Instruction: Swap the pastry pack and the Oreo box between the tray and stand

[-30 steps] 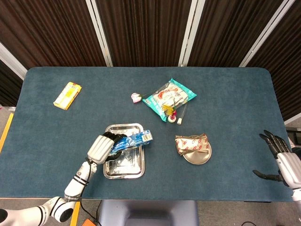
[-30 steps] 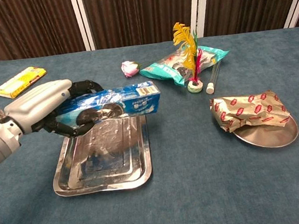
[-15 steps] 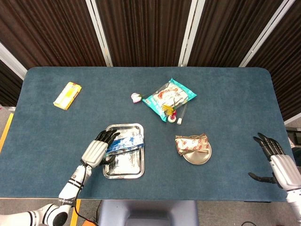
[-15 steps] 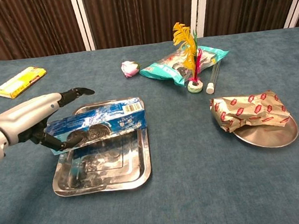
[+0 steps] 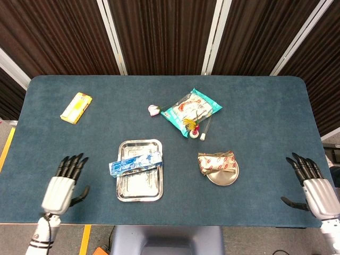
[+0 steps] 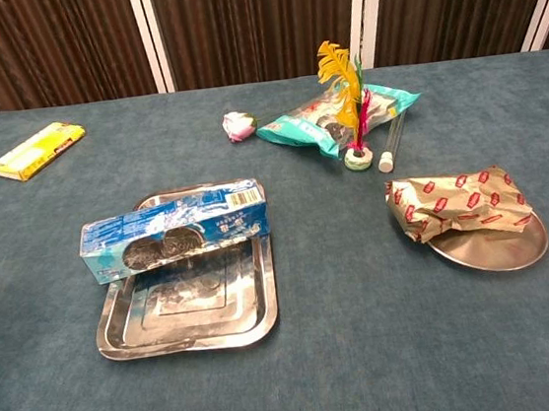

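The blue Oreo box lies across the square steel tray, resting on its rims with one end jutting past the left side. The gold and red pastry pack sits on the round metal stand. My left hand hovers near the table's front left, fingers spread, holding nothing. My right hand is at the front right edge, also open and empty. Neither hand shows in the chest view.
A yellow pack lies at the far left. A teal snack bag, a feather shuttlecock, a small pink item and a thin tube sit behind the tray and stand.
My left hand set the Oreo box down on the tray, let go and pulled back to the front left. The right hand shifted slightly at the right edge.
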Controlling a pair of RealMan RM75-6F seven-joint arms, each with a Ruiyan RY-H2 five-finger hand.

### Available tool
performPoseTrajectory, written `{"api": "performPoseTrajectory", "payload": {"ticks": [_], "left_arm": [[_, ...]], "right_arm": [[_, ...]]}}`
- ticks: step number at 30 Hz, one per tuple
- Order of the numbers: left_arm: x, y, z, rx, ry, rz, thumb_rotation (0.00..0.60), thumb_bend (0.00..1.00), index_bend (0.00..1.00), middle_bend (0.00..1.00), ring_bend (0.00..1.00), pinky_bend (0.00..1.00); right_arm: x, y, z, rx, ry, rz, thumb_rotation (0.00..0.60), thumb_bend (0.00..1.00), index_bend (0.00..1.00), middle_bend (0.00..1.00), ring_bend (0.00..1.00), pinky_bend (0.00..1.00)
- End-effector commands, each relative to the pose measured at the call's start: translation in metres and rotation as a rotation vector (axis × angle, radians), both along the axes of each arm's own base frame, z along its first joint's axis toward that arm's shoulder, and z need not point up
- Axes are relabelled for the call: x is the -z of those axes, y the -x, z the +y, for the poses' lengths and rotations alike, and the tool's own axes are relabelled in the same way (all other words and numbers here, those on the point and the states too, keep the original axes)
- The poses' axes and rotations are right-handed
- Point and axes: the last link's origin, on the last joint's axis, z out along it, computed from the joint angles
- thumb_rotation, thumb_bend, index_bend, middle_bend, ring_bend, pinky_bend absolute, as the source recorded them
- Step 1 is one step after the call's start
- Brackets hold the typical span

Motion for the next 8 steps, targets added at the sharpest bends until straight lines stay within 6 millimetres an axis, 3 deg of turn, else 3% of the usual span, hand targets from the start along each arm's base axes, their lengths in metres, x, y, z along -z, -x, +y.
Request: {"api": "performPoseTrajectory", "payload": {"ticks": [1, 8], "left_arm": [[-0.028, 0.047, -0.025, -0.033, -0.091, -0.036, 0.600, 0.39, 0.00, 0.00, 0.00, 0.00], [-0.038, 0.063, -0.013, -0.069, -0.112, 0.010, 0.600, 0.40, 0.00, 0.00, 0.00, 0.00]], "right_arm": [[0.016, -0.007, 0.012, -0.014, 0.024, 0.043, 0.600, 0.21, 0.00, 0.00, 0.00, 0.00], [0.016, -0.010, 0.012, -0.024, 0.105, 0.060, 0.600, 0.22, 0.00, 0.00, 0.00, 0.00]]}}
